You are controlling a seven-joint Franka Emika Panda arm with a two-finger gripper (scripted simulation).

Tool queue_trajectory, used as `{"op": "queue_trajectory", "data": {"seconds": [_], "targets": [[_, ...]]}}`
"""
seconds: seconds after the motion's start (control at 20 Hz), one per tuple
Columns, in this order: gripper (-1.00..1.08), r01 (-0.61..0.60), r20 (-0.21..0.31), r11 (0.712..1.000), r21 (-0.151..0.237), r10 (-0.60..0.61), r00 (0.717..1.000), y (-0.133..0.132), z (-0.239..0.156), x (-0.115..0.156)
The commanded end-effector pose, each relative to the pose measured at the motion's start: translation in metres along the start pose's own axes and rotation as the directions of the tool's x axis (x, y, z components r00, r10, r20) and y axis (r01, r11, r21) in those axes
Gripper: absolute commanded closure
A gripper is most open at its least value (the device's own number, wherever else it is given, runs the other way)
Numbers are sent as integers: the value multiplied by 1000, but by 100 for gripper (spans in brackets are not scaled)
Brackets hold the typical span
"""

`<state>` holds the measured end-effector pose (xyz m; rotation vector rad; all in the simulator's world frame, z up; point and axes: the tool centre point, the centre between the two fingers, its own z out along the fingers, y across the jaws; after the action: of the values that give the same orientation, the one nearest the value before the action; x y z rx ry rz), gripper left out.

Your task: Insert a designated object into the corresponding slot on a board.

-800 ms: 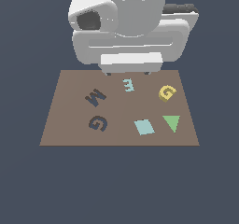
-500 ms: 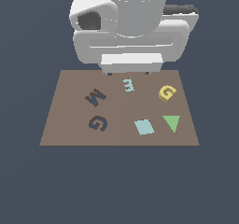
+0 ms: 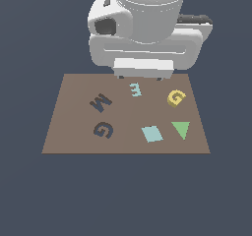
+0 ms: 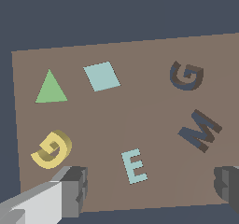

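A Panda arm hangs over the far edge of the board [image 3: 74, 92], its end effector [image 4: 151, 190] spread wide and holding nothing; in the wrist view one finger [image 4: 74, 190] shows at one side and the tip of the other at the opposite edge, with bare board and the E between them.

Reading the exterior view from left to right: the M recess [image 3: 101, 103] and, nearer the camera, the G slot [image 3: 103, 130] lie off to the end effector's side, towards the exterior view's left. Almost directly beneath the end effector sits the light-blue E [image 3: 136, 89]. Further from it, towards the camera, lies the light-blue square [image 3: 152, 133]. To the exterior view's right lies the yellow G [image 3: 175, 98], flat on the board and untouched, just beside the end effector's line and, in the wrist view, close to the visible finger. The green triangle [image 3: 181, 129] lies beyond it, nearer the camera.

The task appears to be at its opening step: the approach, with no grasp made and the slot unfilled. The next move, judging from this layout, calls for a sideways shift towards the exterior view's right to centre the open fingers over the yellow G, then a descent to pinch it. After that comes a carry across the board, past the E and the square, to the G slot, where the block's turn must match the recess.
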<state>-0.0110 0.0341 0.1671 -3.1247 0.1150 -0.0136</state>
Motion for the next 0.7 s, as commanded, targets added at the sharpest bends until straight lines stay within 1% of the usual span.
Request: {"op": "queue_trajectory", "data": {"seconds": [0.0, 0.2, 0.35, 0.5, 0.65], "targets": [[-92, -36, 0, 999, -1, 36, 999, -6, 6, -4], [-92, -109, 0, 994, -3, 109, 994, -17, 17, -12], [-92, -174, 0, 985, -4, 174, 985, -28, 28, -18], [-92, -246, 0, 969, -6, 246, 969, -41, 39, -24], [-92, -324, -1, 946, -8, 324, 946, -55, 52, -29]]}}
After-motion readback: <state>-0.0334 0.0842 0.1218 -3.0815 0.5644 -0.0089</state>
